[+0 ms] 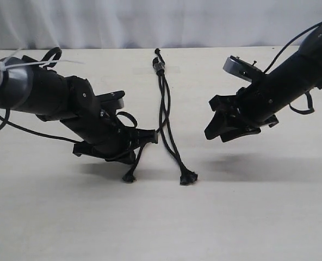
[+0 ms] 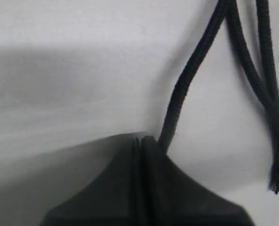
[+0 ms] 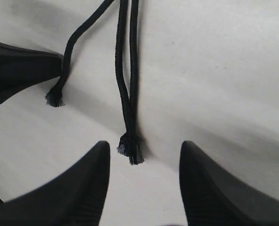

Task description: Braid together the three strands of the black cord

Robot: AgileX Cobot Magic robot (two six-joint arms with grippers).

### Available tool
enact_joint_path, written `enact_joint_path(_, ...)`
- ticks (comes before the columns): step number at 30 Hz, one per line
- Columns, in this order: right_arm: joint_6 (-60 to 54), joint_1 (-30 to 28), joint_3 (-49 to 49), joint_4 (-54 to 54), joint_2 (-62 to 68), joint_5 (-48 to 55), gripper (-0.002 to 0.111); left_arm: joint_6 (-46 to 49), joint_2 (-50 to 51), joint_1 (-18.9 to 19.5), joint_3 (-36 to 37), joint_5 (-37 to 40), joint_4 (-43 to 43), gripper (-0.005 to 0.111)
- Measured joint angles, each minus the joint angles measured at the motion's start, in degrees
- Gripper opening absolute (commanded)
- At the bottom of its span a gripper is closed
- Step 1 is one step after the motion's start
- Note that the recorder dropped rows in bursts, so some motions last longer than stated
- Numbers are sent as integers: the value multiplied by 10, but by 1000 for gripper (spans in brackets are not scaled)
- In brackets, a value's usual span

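Observation:
The black cord lies on the pale table with its bound, knotted end [image 1: 160,66] at the far side. Its three strands run toward the near edge. The left strand [image 1: 136,160] bends off to my left gripper [image 1: 152,136], which is shut on nothing. In the left wrist view that strand [image 2: 186,84] slips behind one finger of the left gripper [image 2: 142,138]. Its frayed tip [image 1: 130,177] rests on the table. The other two strands [image 1: 169,136] lie side by side and end together [image 1: 188,178]. My right gripper [image 1: 218,128] hovers open and empty, and their tips [image 3: 131,150] lie just beyond the right gripper [image 3: 144,143].
The table's far edge [image 1: 204,48] meets a white curtain [image 1: 150,22]. A glossy cable [image 1: 19,129] loops under the left arm. The left gripper's tip [image 3: 31,66] shows in the right wrist view beside the left strand's tip [image 3: 54,99].

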Motion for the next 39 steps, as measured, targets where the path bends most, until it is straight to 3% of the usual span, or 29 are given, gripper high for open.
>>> enact_joint_path(5,2,0,0,0,0,-3,45,-2,2,-10,0,-2,3,0)
enact_joint_path(13,3,0,0,0,-3,-10,45,-2,2,-77,0,-6,3,0)
enact_joint_path(20,26,0,1,-25,-53,-13,44,-2,-32,-58,-1,46,32,0)
enact_joint_path(23,61,0,6,-71,-91,-13,34,-2,-84,-33,-3,79,82,0)
enact_joint_path(24,74,0,12,-92,-105,-13,27,-2,-106,-22,-3,93,102,0)
enact_joint_path(25,84,0,19,-114,-117,-13,14,-2,-123,-12,-3,105,123,0)
enact_joint_path(27,118,0,54,-172,-161,-19,4,-2,-183,31,-3,158,169,0)
enact_joint_path(30,189,0,125,-260,-232,-31,4,-1,-261,139,3,249,209,0)
enact_joint_path(33,268,0,169,-343,-325,-34,4,15,-377,230,53,280,226,0)
enact_joint_path(36,292,0,211,-376,-461,-65,4,40,-536,281,123,262,245,0)
enact_joint_path(39,295,0,260,-365,-616,-130,4,49,-726,288,186,214,273,0)
